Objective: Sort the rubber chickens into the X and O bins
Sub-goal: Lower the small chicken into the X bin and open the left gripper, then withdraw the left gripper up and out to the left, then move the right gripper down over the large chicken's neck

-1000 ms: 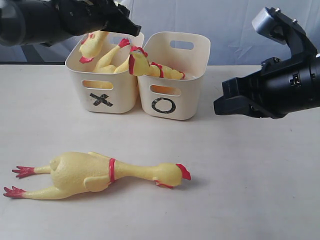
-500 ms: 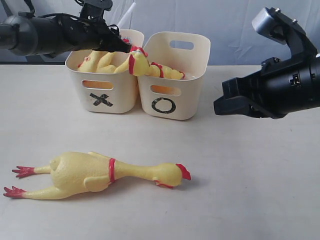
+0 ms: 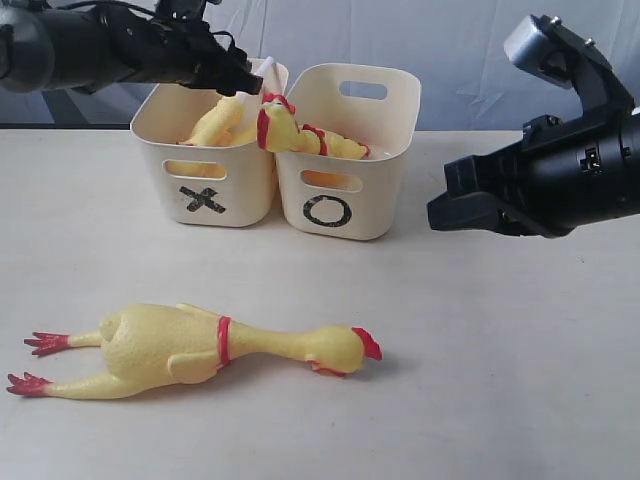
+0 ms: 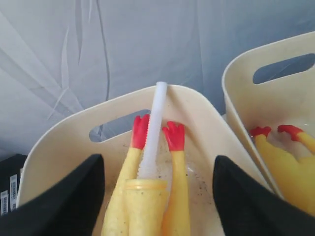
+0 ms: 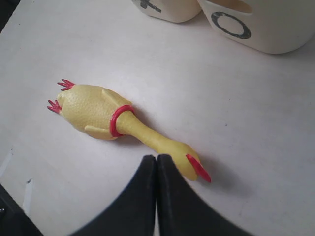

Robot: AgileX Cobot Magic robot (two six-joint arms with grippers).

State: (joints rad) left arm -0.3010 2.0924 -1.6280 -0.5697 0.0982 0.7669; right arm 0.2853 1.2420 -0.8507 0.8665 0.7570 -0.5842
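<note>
- Exterior view: the X bin (image 3: 160, 185) and the O bin (image 3: 392, 180) are standing side by side, touching, in the upper middle of the frame; each is already holding a chicken
- A small chicken (image 3: 214, 122) with a white tube (image 4: 155, 123) is lying in the X bin, its tube end pointing at the wall with the handle slot; another chicken (image 3: 305, 135) is resting in the O bin, its head sitting at the rim where the two bins meet
- The left gripper (image 3: 243, 77) is hovering over the X bin at the upper left; in the left wrist view its jaws are standing wide apart on either side of the small chicken, gripping nothing, so that one is looking delivered
- The right gripper (image 3: 442, 208) is hanging at the right of the frame, well apart from bins and chickens; its fingers are pressing together on nothing
- One large chicken (image 3: 190, 345) is lying on the table (image 3: 500, 380) in the lower left, head toward the middle; as I judge it, this is the only piece waiting to be sorted, so the task is nearing its end
</note>
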